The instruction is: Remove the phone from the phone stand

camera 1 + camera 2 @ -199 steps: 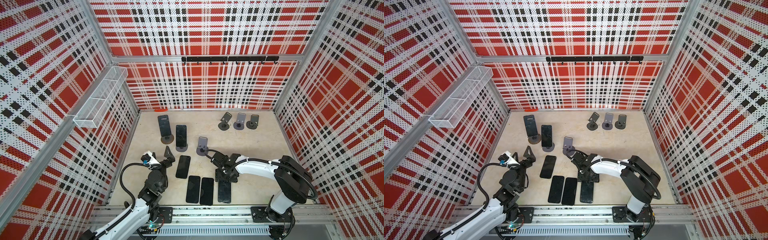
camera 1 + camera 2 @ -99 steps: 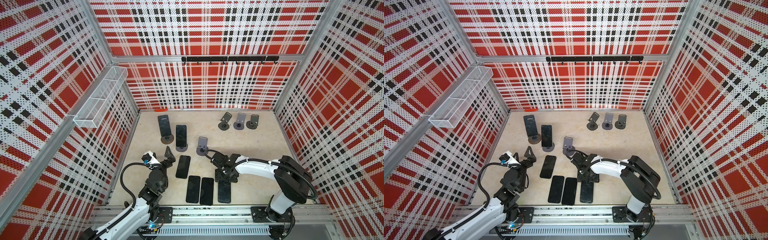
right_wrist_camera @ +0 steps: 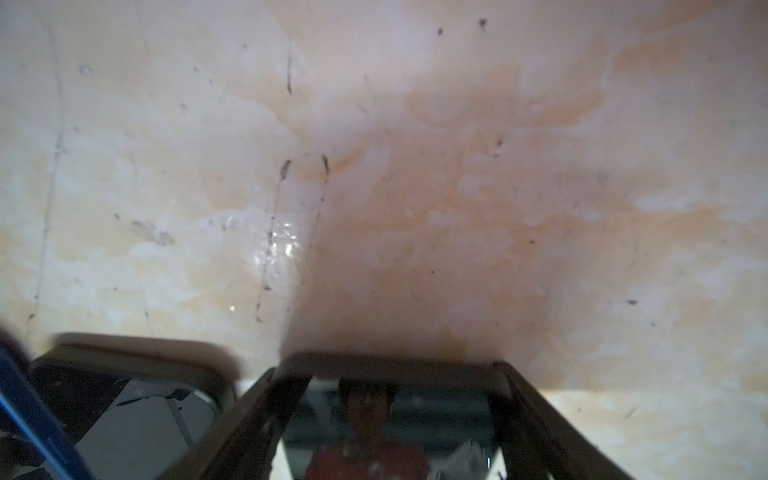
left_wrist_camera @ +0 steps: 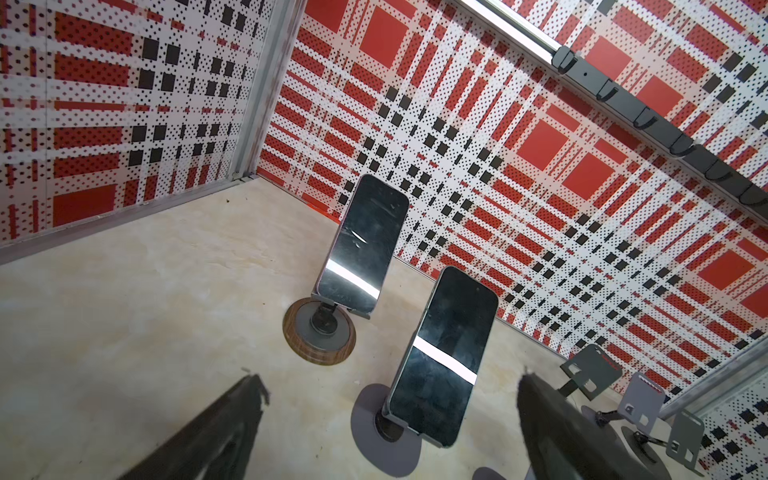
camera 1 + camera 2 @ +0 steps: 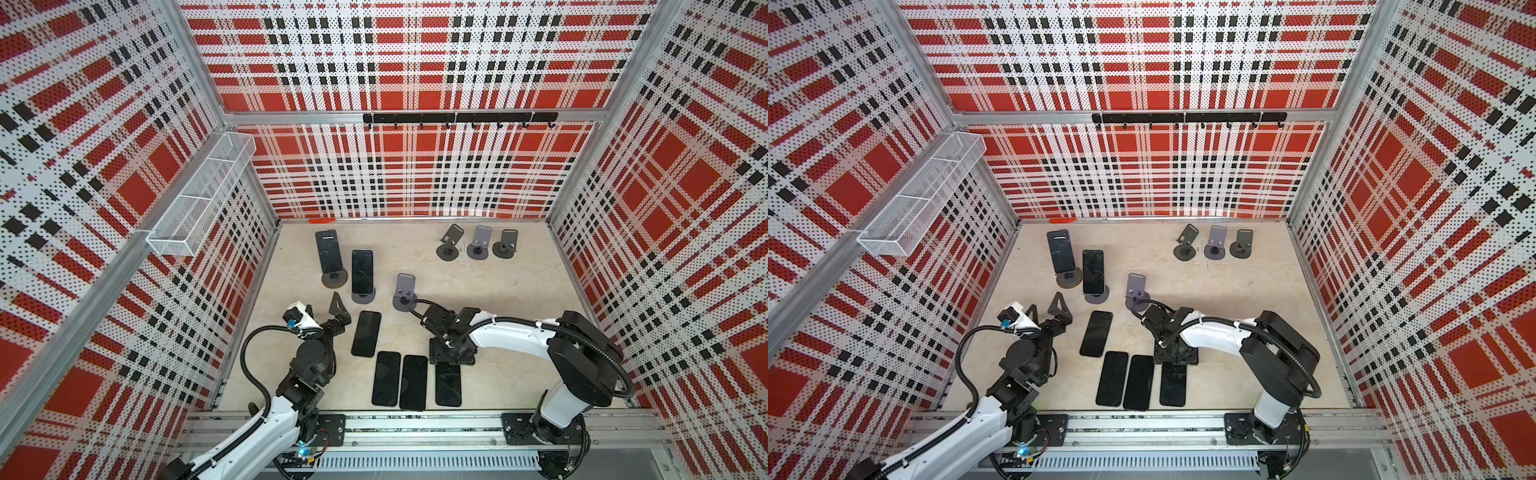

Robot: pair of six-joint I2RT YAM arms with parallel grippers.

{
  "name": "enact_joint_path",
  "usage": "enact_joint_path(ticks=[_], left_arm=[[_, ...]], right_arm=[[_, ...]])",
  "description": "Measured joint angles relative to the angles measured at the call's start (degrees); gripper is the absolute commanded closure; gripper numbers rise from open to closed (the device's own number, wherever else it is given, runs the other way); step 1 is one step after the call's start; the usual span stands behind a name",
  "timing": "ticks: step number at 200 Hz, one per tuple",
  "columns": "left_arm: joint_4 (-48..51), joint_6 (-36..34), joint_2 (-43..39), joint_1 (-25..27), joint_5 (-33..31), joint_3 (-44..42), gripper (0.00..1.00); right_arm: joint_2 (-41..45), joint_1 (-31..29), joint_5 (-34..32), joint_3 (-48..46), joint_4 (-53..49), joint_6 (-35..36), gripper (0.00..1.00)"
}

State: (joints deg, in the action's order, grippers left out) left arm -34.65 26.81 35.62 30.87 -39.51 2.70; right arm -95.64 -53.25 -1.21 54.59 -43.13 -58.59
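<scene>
Black fingers of the right gripper [image 3: 395, 374] straddle the phone [image 5: 448, 386] lying flat beside the row [image 5: 386, 378], seemingly parking it; pinched or loose, I cannot tell. The nearby stand [image 5: 404, 293] sits empty. The left gripper [image 4: 390, 380] gapes wide, empty, facing two loaded stands [image 4: 320, 332].

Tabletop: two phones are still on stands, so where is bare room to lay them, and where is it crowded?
Bare: the right side, between the three empty stands at the back and the right arm; also the back middle, between those stands and the standing phones. Crowded: front centre, four flat phones.
</scene>
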Motion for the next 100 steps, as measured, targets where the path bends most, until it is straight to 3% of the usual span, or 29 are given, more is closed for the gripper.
enact_joint_path(ticks=[62, 100], left_arm=[[0.00, -0.02, -0.11, 0.00, 0.11, 0.00, 0.02], [-0.02, -0.04, -0.11, 0.00, 0.09, 0.00, 0.02]], right_arm=[[-0.02, 0.00, -0.07, 0.13, -0.13, -0.02, 0.19], [0.68, -0.09, -0.11, 0.81, -1.09, -0.37, 0.08]])
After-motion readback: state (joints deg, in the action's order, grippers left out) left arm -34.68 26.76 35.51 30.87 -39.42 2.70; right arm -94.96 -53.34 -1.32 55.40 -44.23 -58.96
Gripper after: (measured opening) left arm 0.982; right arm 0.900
